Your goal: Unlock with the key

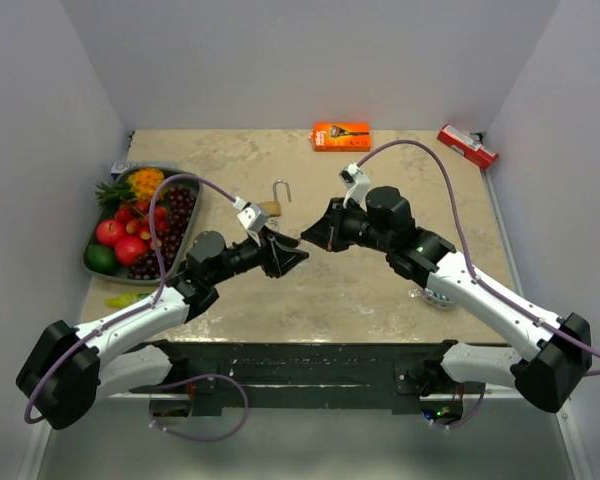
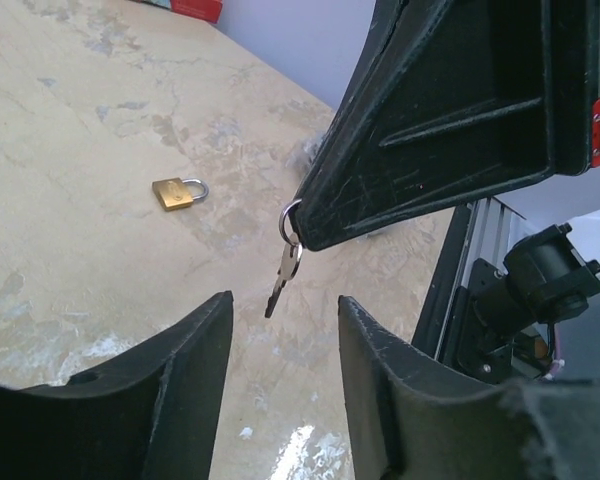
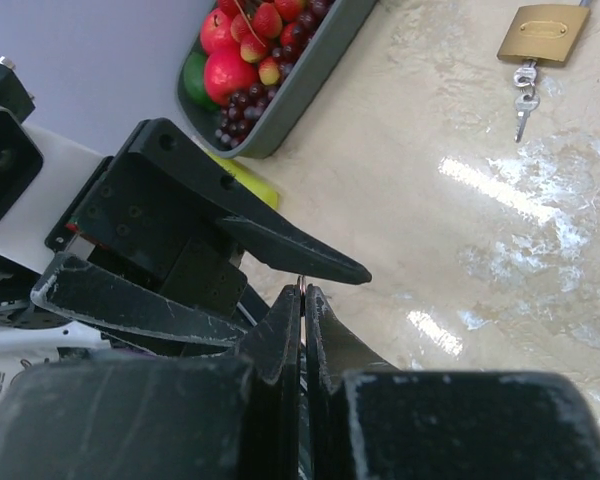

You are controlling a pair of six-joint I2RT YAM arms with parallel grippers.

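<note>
My right gripper (image 1: 310, 240) (image 3: 303, 290) is shut on the ring of a small silver key (image 2: 285, 265), which hangs down from its fingertips above the table. Facing it, my left gripper (image 1: 298, 252) (image 2: 285, 298) is open, and the key's tip dangles just ahead of the gap, touching neither finger. A brass padlock (image 1: 273, 206) (image 3: 542, 33) lies behind the grippers with its shackle swung open and a key (image 3: 525, 95) at its base. The same brass padlock (image 2: 180, 192) lies on the table in the left wrist view.
A grey tray (image 1: 90, 262) (image 3: 310, 70) of fruit stands at the left edge, with a yellow-green object (image 1: 125, 299) in front of it. At the back lie an orange box (image 1: 341, 135) and a red object (image 1: 468, 146).
</note>
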